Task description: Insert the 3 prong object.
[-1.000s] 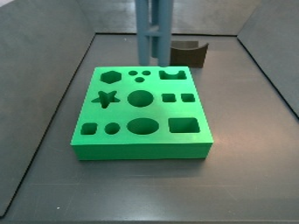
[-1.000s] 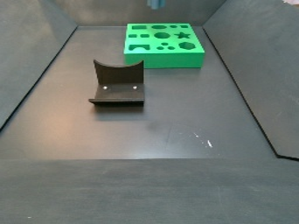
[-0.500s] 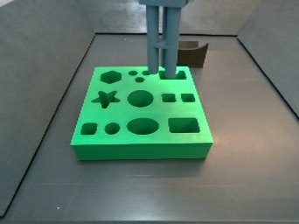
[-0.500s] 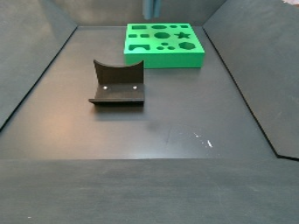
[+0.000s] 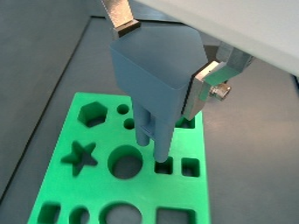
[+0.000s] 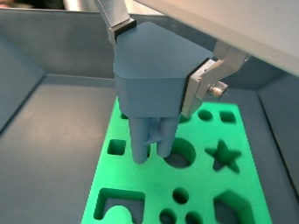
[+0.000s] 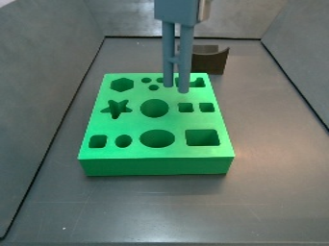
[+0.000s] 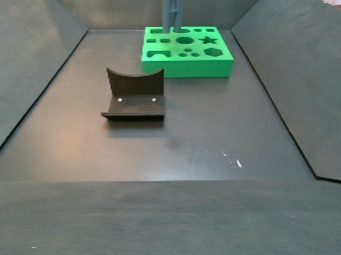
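My gripper [image 5: 163, 54] is shut on the wide top of the 3 prong object [image 5: 158, 79], a blue-grey piece with long thin prongs pointing down; both show in the other wrist view too, gripper [image 6: 163, 57] and object [image 6: 152, 92]. One silver finger [image 5: 205, 86] presses its side. The object [image 7: 176, 53] hangs upright over the far middle of the green board [image 7: 154, 165], prong tips just above or at the surface beside the small round holes and the large round hole. I cannot tell if they touch. The object plainly shows at the frame's top in a side view [image 8: 173, 14].
The green board has several shaped holes, among them a star, and lies at the far end of the dark floor [image 8: 189, 70]. A dark brown block with a curved notch [image 8: 134, 95] stands apart from the board, behind it in a side view [image 7: 213, 60]. Grey walls enclose the floor.
The gripper has carried the 3 prong object from higher up above the board down toward it, so the prong tips now reach near its surface.
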You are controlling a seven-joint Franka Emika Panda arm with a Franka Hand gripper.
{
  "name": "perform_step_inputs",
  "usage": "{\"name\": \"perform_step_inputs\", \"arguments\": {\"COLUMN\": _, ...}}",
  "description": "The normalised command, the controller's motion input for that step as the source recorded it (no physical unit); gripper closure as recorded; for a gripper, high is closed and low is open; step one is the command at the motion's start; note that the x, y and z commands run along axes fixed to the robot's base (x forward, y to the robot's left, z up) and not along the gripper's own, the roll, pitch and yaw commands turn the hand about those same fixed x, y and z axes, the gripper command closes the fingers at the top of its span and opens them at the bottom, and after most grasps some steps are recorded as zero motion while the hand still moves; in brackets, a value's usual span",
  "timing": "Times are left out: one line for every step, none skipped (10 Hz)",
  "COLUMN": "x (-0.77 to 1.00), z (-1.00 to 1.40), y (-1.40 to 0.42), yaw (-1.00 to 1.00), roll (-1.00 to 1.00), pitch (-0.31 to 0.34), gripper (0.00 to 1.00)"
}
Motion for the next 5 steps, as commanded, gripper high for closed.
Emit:
{"name": "perform_step_inputs", "arguments": {"x": -0.34, "z": -0.3, "y": 0.55, "yaw": -0.43, "roll": 0.0, "pitch": 0.013, "gripper": 1.0}}
{"name": "perform_step_inputs", "arguments": {"x": -0.43, "z": -0.32, "y": 0.51, "yaw": -0.45, "roll": 0.0, "pitch": 0.004, "gripper": 1.0}}
{"name": "perform_step_inputs", "arguments": {"x": -0.44, "z": -0.29, "y": 0.49, "yaw": -0.45, "roll": 0.0, "pitch": 0.0, "gripper": 1.0}}
{"name": "perform_step_inputs", "arguments": {"x": -0.45, "z": -0.16, "y": 0.28, "yaw": -0.63, "roll": 0.0, "pitch": 0.0, "gripper": 1.0}}
{"name": "perform_step_inputs", "arguments": {"x": -0.41, "z": -0.03, "y": 0.13, "yaw": -0.76, "roll": 0.0, "pitch": 0.0, "gripper": 1.0}}
